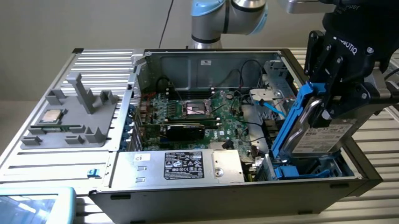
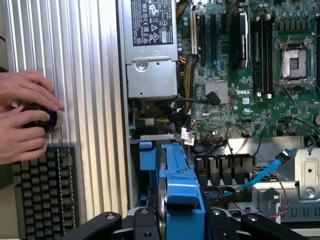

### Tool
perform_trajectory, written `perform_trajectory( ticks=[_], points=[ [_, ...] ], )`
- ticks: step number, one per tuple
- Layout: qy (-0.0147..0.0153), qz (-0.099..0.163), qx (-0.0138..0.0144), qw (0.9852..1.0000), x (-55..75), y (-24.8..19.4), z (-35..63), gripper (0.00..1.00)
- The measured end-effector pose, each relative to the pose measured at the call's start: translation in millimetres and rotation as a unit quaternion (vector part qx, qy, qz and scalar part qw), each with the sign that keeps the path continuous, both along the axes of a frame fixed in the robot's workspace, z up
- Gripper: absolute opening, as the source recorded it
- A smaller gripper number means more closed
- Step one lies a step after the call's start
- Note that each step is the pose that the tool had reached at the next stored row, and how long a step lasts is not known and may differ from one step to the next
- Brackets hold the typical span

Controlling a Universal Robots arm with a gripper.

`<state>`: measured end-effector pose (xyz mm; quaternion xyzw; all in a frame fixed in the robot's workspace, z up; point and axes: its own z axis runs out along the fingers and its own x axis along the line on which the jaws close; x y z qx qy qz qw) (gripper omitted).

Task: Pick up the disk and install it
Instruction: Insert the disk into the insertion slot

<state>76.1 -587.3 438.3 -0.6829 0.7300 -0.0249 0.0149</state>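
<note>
Blue-framed metal, the disk [image 1: 319, 137] hangs tilted in my claw [image 1: 324, 109], pinched across its sides above the drive bay [image 1: 302, 171]. From the wrist it stands edge-on between my fingers [image 2: 107, 220]. Stiff, weighty, shock-shy, I judge; the rigid sides suit gripping.

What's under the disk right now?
The disk, tilted in the gripper, hangs over the blue drive bay in a corner of the computer case. Its lower end hides the bay's floor and any connectors there.
</note>
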Motion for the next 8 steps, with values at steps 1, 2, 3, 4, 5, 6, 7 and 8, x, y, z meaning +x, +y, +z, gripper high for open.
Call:
perform_trajectory(
  ticks=[1,2,3,4,5,6,7,8],
  points=[
    [0.0000,0.000,-0.0004,1.0000,0.0,0.9,-0.2,0.37],
    [0.0000,0.001,-0.0004,1.0000,0.0,1.0,-0.3,0.37],
    [0.0000,0.002,-0.0003,1.0000,0.0,1.1,-0.6,0.37],
    [0.0000,0.002,-0.0003,1.0000,-0.1,1.4,-0.7,0.37],
    [0.0000,0.003,-0.0004,1.0000,-0.1,1.6,-0.8,0.37],
    [0.0000,0.003,-0.0004,1.0000,-0.1,1.9,-0.8,0.37],
    [0.0000,0.003,-0.0005,1.0000,-0.1,2.0,-0.8,0.37],
    [0.0000,0.003,-0.0004,1.0000,-0.1,2.0,-0.8,0.37]
  ],
)
